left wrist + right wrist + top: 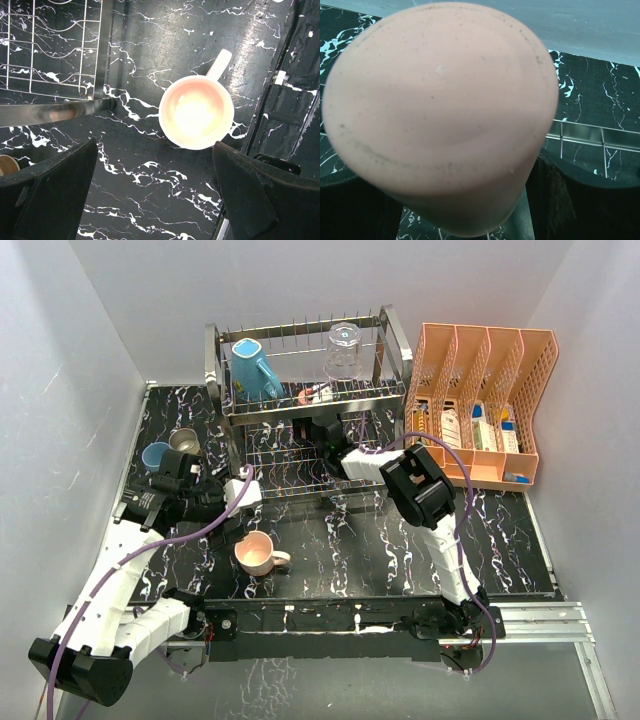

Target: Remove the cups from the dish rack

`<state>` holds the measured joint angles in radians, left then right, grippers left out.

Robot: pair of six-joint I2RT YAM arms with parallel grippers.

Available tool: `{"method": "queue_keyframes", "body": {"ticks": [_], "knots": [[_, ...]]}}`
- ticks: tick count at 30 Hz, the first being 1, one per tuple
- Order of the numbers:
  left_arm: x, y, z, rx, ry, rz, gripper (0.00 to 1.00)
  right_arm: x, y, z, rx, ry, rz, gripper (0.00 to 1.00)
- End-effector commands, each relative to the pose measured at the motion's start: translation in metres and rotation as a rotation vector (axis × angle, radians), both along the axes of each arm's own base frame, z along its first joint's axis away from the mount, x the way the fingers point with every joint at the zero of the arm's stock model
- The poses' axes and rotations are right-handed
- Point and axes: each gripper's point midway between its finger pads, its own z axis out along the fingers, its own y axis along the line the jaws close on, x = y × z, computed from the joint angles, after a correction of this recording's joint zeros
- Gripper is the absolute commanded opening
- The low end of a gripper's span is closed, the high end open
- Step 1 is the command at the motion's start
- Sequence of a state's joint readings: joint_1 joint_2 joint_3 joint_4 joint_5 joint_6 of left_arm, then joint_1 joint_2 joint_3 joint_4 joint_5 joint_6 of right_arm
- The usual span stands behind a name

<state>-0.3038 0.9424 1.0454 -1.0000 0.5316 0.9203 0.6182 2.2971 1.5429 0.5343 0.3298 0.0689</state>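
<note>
Three cups sit on the table (400, 540) outside the dish rack (395, 340): the light blue tumbler (155, 455) and tan cup (185, 440) at the left of the overhead view, and the pale pink mug (196, 111) upright near the lower centre. By our count that leaves three to unload: the teal mug (255, 368) and clear glass tumbler (343, 350) on the upper tier, and the salmon-red tumbler (440, 115).

We judge the main risk to lie with the right gripper (322, 425), which reaches into the middle of the rack under the upper tier. A lift taken straight up could catch the tumbler or the wrist on the wires overhead. That jolt could shake the glass tumbler standing just above and to the right. The salmon wall looks smooth, so a shallow hold could let it slip on the way out.

In the right wrist view the salmon tumbler's base fills most of the frame, very close to the camera. Dark finger shapes show at the lower left and lower right, so the cup lies between them. We cannot tell whether they press on it.

The left gripper (155, 150) hangs spread wide and empty above the table. The pink mug sits beyond its fingertips, toward the upper right of that view, and the rack's corner lies at the upper left.
</note>
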Motion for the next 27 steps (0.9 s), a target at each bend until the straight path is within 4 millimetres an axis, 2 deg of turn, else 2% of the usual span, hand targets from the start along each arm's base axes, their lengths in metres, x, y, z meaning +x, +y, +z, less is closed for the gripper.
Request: {"method": "queue_keyframes", "body": {"ticks": [1,5,8,17,27], "knots": [[-0.004,-0.001,0.001,-0.009,-0.018,-0.035,0.97,-0.007,0.005,0.051,0.082,-0.102,0.025,0.60],[0.001,0.003,-0.001,0.015,-0.049,-0.029,0.97,-0.023,0.008,0.069,0.108,-0.127,0.042,0.58],[0.002,0.002,0.000,0.010,-0.064,-0.031,0.97,-0.043,0.011,0.082,0.140,-0.140,0.066,0.57],[0.013,-0.001,0.015,-0.030,-0.193,-0.023,0.97,-0.132,0.019,0.087,0.224,-0.088,0.131,0.56],[0.016,-0.004,0.029,-0.081,-0.307,-0.020,0.97,-0.227,-0.002,0.095,0.358,-0.008,0.155,0.55]]}}
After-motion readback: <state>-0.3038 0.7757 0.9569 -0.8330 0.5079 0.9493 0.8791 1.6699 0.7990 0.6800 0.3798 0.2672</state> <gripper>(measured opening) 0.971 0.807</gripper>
